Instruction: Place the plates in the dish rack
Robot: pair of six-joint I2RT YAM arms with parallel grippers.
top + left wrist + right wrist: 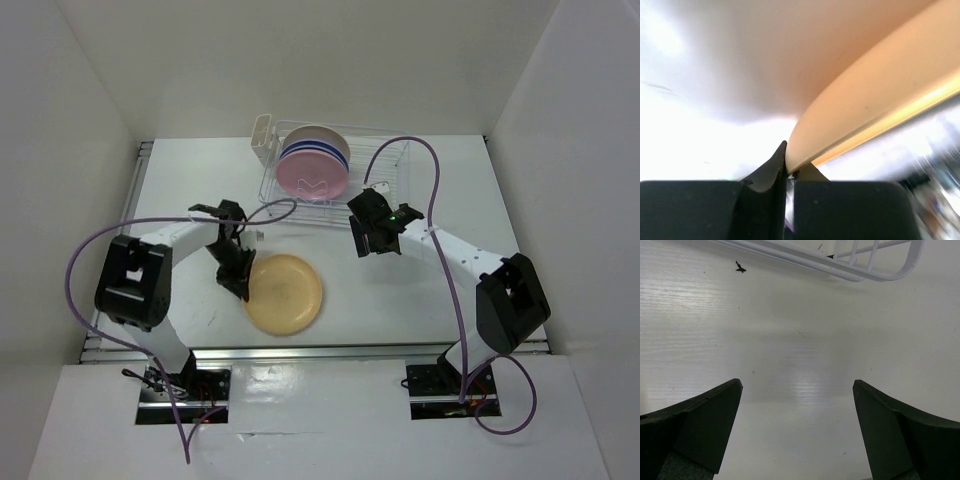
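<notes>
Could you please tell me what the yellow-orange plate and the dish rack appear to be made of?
The yellow-orange plate looks like matte plastic: even colour, a soft dull sheen and a thin smooth rim. The dish rack looks like white-coated metal wire: thin, rounded, glossy rods. Its core is not visible.

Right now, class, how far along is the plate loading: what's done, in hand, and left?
Done: the pink plate and the plates behind it stand in the dish rack. In hand: the left tool is shut on the rim of the yellow-orange plate, outside the rack. Left: slotting that plate in. The right tool is open, holding nothing.
</notes>
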